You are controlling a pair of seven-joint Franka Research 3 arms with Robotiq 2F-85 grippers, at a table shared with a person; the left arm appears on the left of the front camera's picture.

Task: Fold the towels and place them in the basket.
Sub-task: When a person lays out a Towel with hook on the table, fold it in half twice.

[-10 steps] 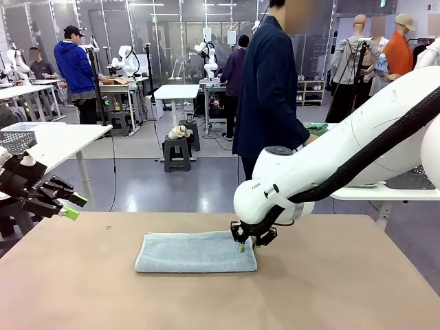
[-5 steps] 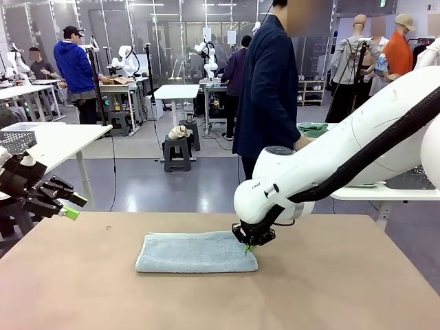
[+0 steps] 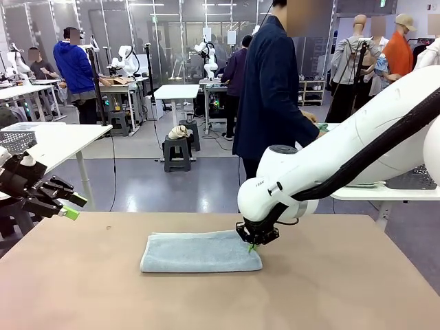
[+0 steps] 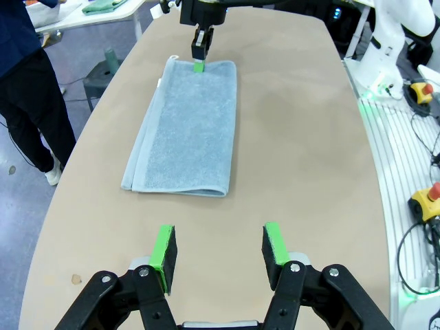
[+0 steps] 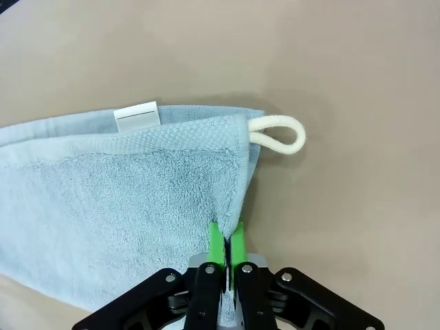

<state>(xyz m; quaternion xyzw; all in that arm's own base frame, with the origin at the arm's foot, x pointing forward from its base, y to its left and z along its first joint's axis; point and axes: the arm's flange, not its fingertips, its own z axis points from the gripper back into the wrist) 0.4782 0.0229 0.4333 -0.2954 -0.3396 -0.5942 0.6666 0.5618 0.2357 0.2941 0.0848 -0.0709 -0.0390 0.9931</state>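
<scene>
Tan table (image 3: 344, 289) bears a folded pale blue towel (image 3: 196, 252), right jaws pinching its edge, left jaws spread

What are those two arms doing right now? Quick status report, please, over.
Right fingers pinched shut on blue towel, at its short end. Left fingers open, hovering apart from it. Towel folded, flat on table. Person beyond far edge, turned away.

Front: low, across table (image 3: 344, 289). Left wrist: farther back. Right wrist: close. All share towel (image 3: 199, 251).
</scene>
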